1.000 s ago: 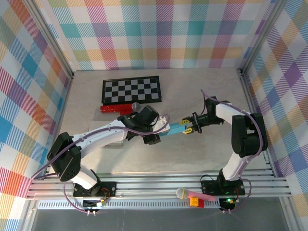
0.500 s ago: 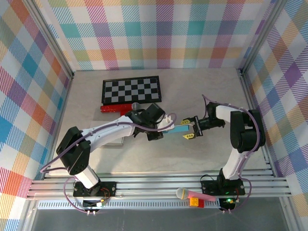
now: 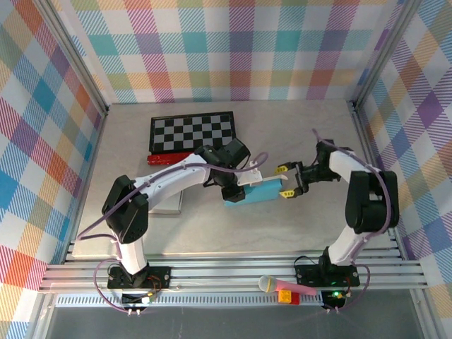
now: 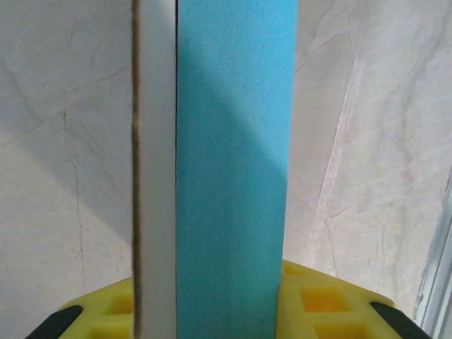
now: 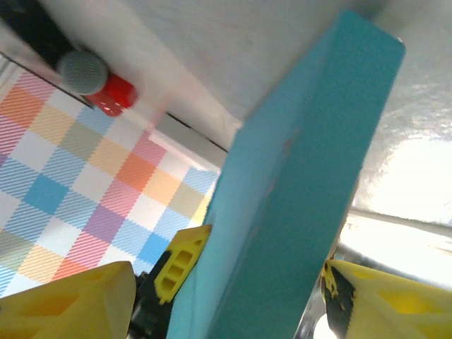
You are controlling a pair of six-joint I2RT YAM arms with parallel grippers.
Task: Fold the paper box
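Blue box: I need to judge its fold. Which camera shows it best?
Top external: nearly the whole blue box shows from above. Left wrist crops the box to a close strip with a white edge; right wrist gives a slanted close-up of one part.

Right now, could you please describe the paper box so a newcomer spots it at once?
Find the checkerboard at the back of the table. Just front-right of it is the paper box, slim and light blue, unlike the red object at the board's edge.
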